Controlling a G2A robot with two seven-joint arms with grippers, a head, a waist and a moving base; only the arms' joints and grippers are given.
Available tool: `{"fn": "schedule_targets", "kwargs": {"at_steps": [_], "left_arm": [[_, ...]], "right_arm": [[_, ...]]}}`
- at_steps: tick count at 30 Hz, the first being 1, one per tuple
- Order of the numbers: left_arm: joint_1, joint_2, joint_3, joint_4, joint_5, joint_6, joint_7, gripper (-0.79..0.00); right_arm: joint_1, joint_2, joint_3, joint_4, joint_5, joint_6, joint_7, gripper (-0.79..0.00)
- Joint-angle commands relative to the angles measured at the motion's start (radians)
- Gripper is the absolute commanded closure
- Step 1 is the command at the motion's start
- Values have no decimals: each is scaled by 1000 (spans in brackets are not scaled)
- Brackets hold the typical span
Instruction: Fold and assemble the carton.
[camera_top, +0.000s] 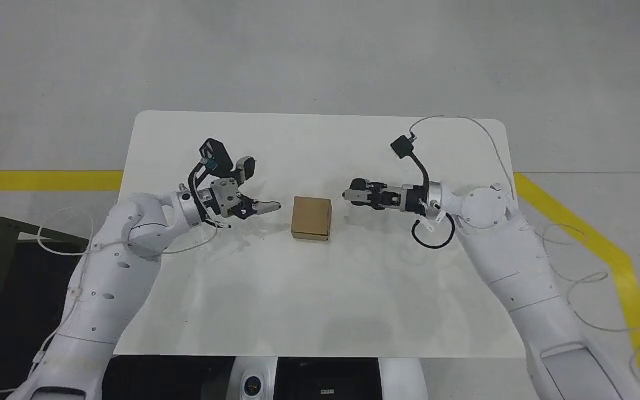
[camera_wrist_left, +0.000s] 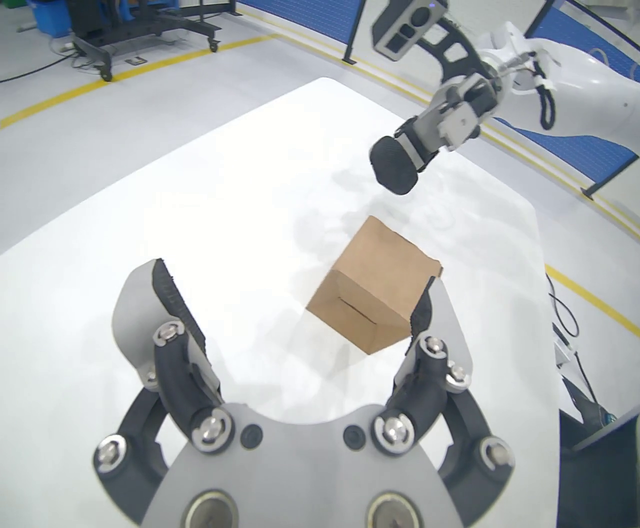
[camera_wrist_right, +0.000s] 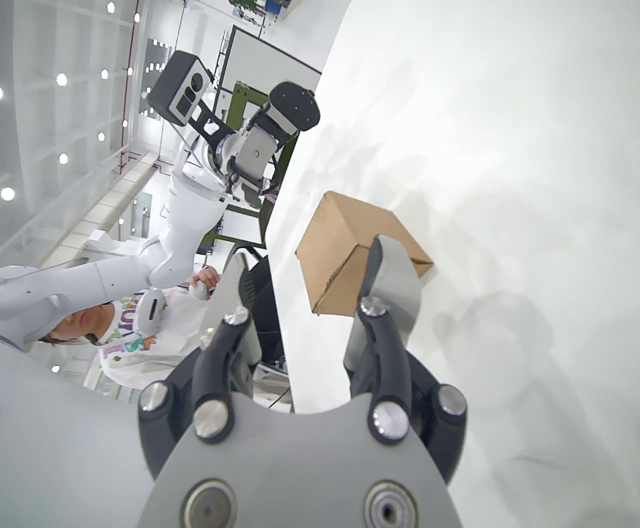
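Note:
A small brown carton (camera_top: 311, 217) stands folded into a closed box at the middle of the white table (camera_top: 320, 300). My left gripper (camera_top: 262, 207) hovers a short way to its left, open, with nothing between its fingers. In the left wrist view the carton (camera_wrist_left: 375, 285) lies just beyond the open left gripper (camera_wrist_left: 295, 300), close to one fingertip (camera_wrist_left: 430, 305). My right gripper (camera_top: 350, 192) sits just right of the carton, a little farther back, open and holding nothing. The right wrist view shows the carton (camera_wrist_right: 345, 235) in front of the right gripper (camera_wrist_right: 305, 280).
Bare tabletop surrounds the carton on all sides. A thin cable (camera_top: 470, 125) loops over the table's back right corner near the right arm. Yellow floor tape (camera_top: 60, 180) runs past both sides of the table.

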Motion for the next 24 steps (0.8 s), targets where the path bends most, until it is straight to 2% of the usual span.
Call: {"fn": "schedule_targets", "kwargs": {"at_steps": [1, 6, 9, 18, 24], "left_arm": [[-11, 0, -9, 18, 2, 23, 6, -785], [-59, 4, -32, 85, 14, 47, -7, -785], [-89, 7, -50, 124, 3, 49, -14, -785], [-158, 17, -102, 182, -16, 50, -12, -785], [-168, 23, -130, 166, -17, 49, 16, -785]], "right_arm": [[-5, 4, 15, -11, -60, -52, -52, -785], [-24, 18, 59, -65, -305, -129, -218, -785], [-50, 29, 96, -119, -464, -135, -321, -785], [-124, 56, 205, -303, -819, -60, -527, -785], [-165, 67, 256, -365, -937, 27, -591, -785]]}}
